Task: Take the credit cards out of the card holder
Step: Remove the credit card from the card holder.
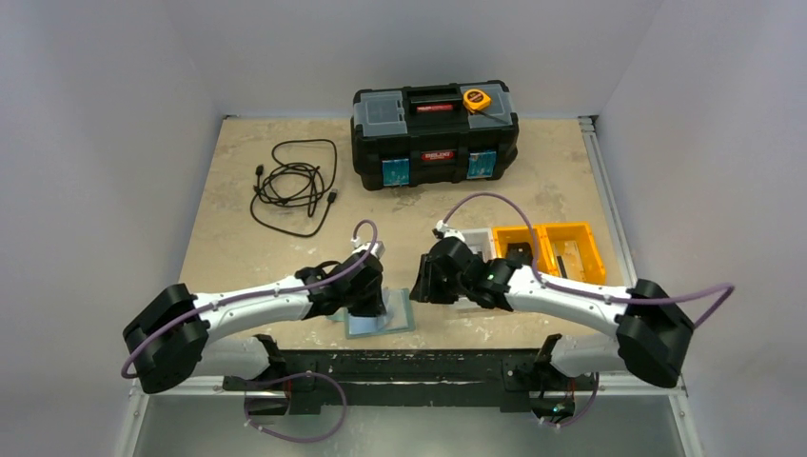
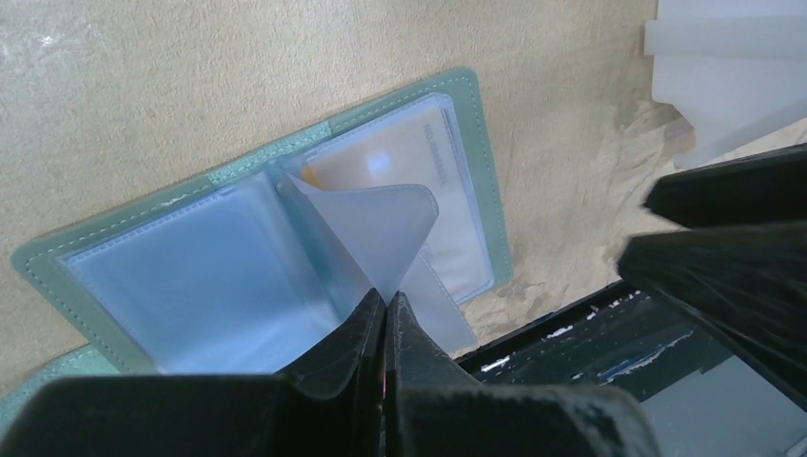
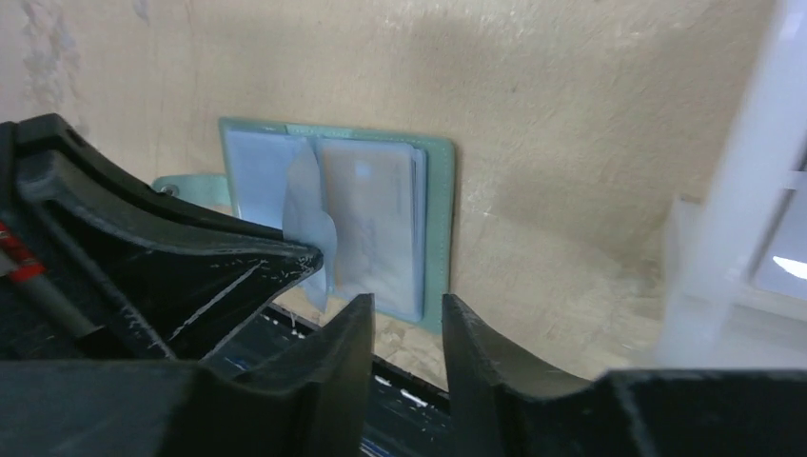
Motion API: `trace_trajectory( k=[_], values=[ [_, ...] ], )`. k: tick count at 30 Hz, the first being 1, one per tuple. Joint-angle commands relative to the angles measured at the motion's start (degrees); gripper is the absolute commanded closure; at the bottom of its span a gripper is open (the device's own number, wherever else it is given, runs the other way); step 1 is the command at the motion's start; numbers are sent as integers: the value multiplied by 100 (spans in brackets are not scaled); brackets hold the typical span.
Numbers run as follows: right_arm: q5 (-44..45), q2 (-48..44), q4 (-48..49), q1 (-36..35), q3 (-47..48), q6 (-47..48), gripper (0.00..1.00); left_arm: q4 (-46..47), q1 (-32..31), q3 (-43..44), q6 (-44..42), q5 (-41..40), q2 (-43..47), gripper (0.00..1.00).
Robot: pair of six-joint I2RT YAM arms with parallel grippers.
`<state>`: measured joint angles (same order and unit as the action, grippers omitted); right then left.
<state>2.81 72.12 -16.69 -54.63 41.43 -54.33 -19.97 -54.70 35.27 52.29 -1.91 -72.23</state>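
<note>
Card holder (image 2: pixel 485 181) lies open at the table's (image 1: pixel 409 214) near edge, hemmed in. Left gripper (image 2: pixel 385 305) clamps its raised sleeve from the left; right gripper (image 3: pixel 407 309), jaws apart, hangs just beside its right edge. White bin (image 1: pixel 473 238) and orange bins (image 1: pixel 552 249) crowd behind the right arm. Bare tabletop runs toward toolbox (image 1: pixel 435 133); cable (image 1: pixel 293 186) lies far-left.

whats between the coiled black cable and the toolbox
Nothing. The stretch between the coiled black cable and the black toolbox is bare tabletop. The top external view shows it; neither wrist view takes in that area.
</note>
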Motion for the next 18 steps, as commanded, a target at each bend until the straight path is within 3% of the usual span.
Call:
trace_trajectory(
  k=[1, 5, 18],
  values=[
    [-81, 493, 647, -239, 282, -205, 71, 711, 103, -346, 167, 287, 337, 100],
    [-143, 1006, 866, -389, 479, -186, 79, 903, 108, -567, 184, 319, 505, 100],
    [-396, 2021, 1276, -434, 740, -69, 83, 1005, 135, -798, 190, 263, 802, 100]
  ],
)
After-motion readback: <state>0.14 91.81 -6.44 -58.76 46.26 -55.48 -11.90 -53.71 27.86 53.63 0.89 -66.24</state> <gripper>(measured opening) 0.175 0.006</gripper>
